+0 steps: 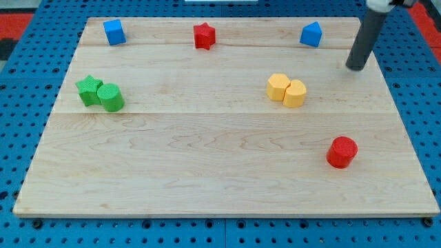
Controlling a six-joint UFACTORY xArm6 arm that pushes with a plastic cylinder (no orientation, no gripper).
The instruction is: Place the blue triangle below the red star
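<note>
My tip (356,67): your rod comes down near the bench's top right corner, with its end resting on bare wood and touching nothing.
Gripper: there is none on this rig, only the rod, so you have no spread or pinch to read.
Blue triangle (311,34): the task's block sits close to the top edge, just to the left of my tip and a little nearer that edge. I take this wedge-topped blue block for the triangle; its shape is hard to read.
Why the tip sits there: from the block's right side you are well placed, I judge, to shove it leftward along the top edge.
Red star (204,36): it lies at the middle of the top edge, well apart from the blue triangle.
Goal spot: the wood just under the star, toward the bottom edge, has no block on it.
Yellow blocks (286,90): two touch each other, right of centre, near a low path to the goal.
Blue cube (114,32): near the top left corner.
Green blocks (100,94): two touch, by the left edge.
Red cylinder (342,152): toward the bottom right corner.
Containers: none on the bench (207,172).
</note>
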